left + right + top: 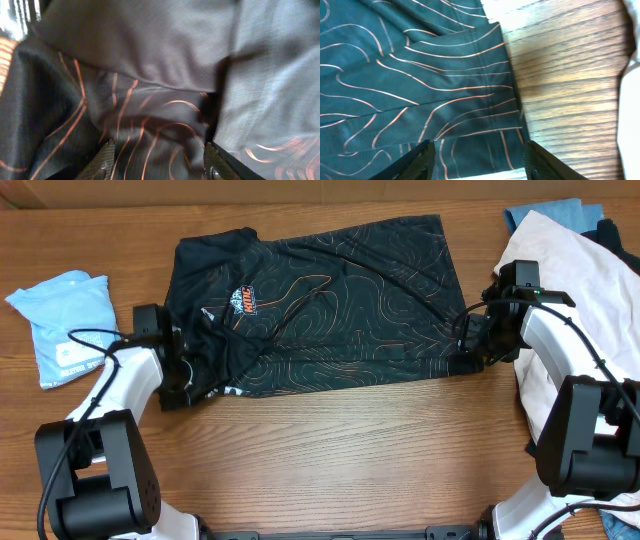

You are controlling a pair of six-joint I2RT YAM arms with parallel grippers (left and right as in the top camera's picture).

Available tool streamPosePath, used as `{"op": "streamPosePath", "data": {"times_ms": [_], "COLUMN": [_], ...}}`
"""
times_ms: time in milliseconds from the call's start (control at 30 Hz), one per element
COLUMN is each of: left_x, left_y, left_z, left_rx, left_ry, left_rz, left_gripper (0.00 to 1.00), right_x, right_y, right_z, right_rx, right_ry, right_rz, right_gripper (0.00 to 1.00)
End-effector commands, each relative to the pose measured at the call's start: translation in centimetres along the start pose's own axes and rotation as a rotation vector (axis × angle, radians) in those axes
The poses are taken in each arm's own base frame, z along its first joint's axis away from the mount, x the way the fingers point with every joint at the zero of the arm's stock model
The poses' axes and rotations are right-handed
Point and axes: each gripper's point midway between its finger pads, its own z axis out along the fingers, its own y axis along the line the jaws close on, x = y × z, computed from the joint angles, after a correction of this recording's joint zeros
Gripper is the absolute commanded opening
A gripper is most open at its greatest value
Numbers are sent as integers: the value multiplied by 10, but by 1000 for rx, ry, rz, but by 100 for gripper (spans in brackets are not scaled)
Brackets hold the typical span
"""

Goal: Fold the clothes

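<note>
Closest in, my left gripper (pixel 157 159) had its jaws standing apart, the black T-shirt (pixel 150 100) bunched loosely between them and unclamped; my right gripper (pixel 479 160) was likewise spread and empty above the shirt's hem corner. Between the two, the shirt looked folded over once into a broad band — more folds remained, I judged; beyond the right gripper a cream garment (pixel 570 260) lay unfolded; beyond the left a blue garment (pixel 65 320) sat compact, seemingly done.

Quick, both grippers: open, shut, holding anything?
Left gripper: open over the black T-shirt, nothing held.
Right gripper: open over the same shirt, nothing held.
</note>
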Motion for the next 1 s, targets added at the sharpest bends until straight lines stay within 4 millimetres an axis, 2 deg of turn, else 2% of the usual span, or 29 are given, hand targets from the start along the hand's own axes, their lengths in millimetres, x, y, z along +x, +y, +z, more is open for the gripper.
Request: {"op": "streamPosePath", "data": {"times_ms": [0,133,333,567,600,667,800,900,967], "left_x": [9,13,15,20,21,22,25,27,29], "left_y": [15,24,25,27,27,31,43,48,50], "left_z": [12,18,19,18,18,18,16,15,14], "left_rx": [-69,-99,-103,-110,-112,-130,-198,-226,-232], "left_ry": [1,-6,1,18,22,27,31,37,47], "left_rz": [23,21,21,19,19,18,17,18,17], "left_gripper": [62,62,62,63,63,62,59,51,42], "right_x": [2,7,25,34,34,33,34,43,55], "right_y": [-7,-8,-12,-15,-15,-15,-15,-18,-29], "right_z": [2,4,22,36,36,36,36,35,33], "right_rx": [35,37,42,41,42,40,42,60,126], "right_ry": [5,21,47,44,43,39,45,78,122], "right_rz": [27,28,37,38,38,37,37,47,103], "right_gripper": [62,62,64,64,62,51,5,4,4]}}
